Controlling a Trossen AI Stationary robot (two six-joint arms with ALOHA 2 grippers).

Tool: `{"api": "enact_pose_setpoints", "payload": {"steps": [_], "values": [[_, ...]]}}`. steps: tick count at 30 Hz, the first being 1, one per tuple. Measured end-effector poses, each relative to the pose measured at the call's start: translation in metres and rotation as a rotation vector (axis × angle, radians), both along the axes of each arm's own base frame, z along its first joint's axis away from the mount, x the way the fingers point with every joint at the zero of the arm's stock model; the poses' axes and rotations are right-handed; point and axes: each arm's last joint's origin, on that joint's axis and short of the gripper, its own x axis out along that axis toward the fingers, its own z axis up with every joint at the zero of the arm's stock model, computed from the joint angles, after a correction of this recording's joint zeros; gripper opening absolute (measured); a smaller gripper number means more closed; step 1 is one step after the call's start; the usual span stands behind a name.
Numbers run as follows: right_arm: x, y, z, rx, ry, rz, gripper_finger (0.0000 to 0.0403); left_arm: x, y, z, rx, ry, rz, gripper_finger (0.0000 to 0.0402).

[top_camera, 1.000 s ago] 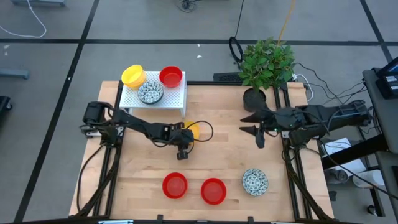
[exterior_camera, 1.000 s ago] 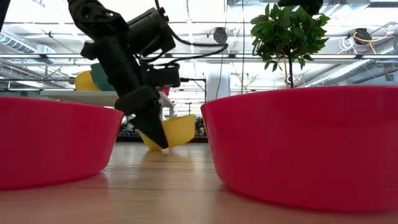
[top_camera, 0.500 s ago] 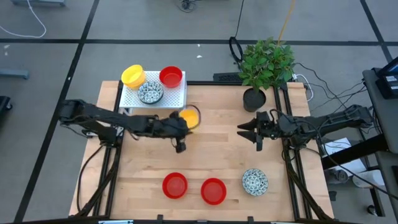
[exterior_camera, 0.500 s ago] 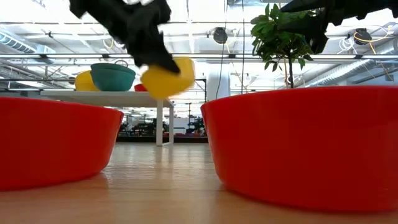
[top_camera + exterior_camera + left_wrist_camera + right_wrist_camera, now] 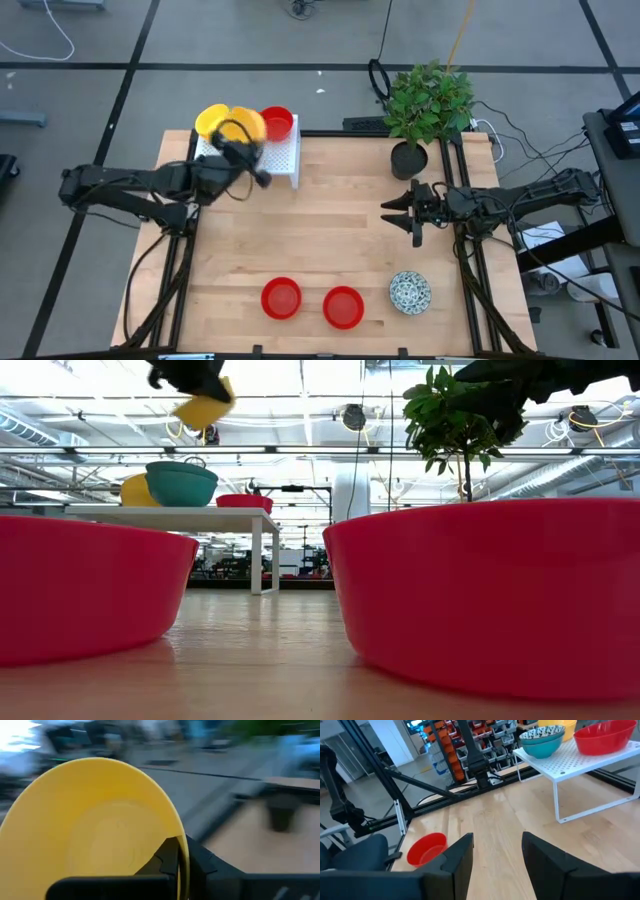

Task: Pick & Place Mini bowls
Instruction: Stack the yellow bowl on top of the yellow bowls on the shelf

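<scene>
Yellow mini bowl is held by its rim in the closed jaws of the left gripper, lifted above the white rack where another yellow bowl, a red bowl and a teal-sided bowl are kept. Right gripper is hovering over the surface, jaws partly open and empty.

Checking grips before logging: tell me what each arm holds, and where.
Left gripper pinches a yellow mini bowl by its rim, above the white rack. Right gripper holds nothing.
</scene>
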Motion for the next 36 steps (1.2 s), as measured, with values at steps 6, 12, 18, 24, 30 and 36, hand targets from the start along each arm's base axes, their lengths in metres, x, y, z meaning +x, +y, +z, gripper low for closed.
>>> {"api": "enact_pose_setpoints", "payload": {"steps": [6, 12, 18, 24, 30, 36], "values": [[0.001, 0.000, 0.004, -0.001, -0.041, 0.002, 0.0155, -0.021, 0.028, 0.009, 0.098, 0.062, 0.308, 0.0028], [0.001, 0.000, 0.005, -0.015, -0.046, 0.005, 0.0155, -0.031, 0.059, 0.004, 0.059, 0.072, 0.438, 0.0030], [0.001, 0.000, 0.004, -0.016, -0.042, 0.005, 0.0155, -0.035, 0.084, -0.019, -0.105, 0.114, 0.433, 0.0030], [0.001, 0.000, 0.003, -0.017, -0.036, 0.005, 0.0155, -0.043, 0.104, -0.033, -0.232, 0.123, 0.479, 0.0030], [0.001, 0.000, 0.003, -0.017, -0.035, 0.005, 0.0155, -0.049, 0.114, -0.033, -0.279, 0.078, 0.476, 0.0030], [0.001, 0.000, 0.003, -0.018, -0.034, 0.004, 0.0155, -0.058, 0.122, -0.036, -0.295, 0.112, 0.534, 0.0030]]}}
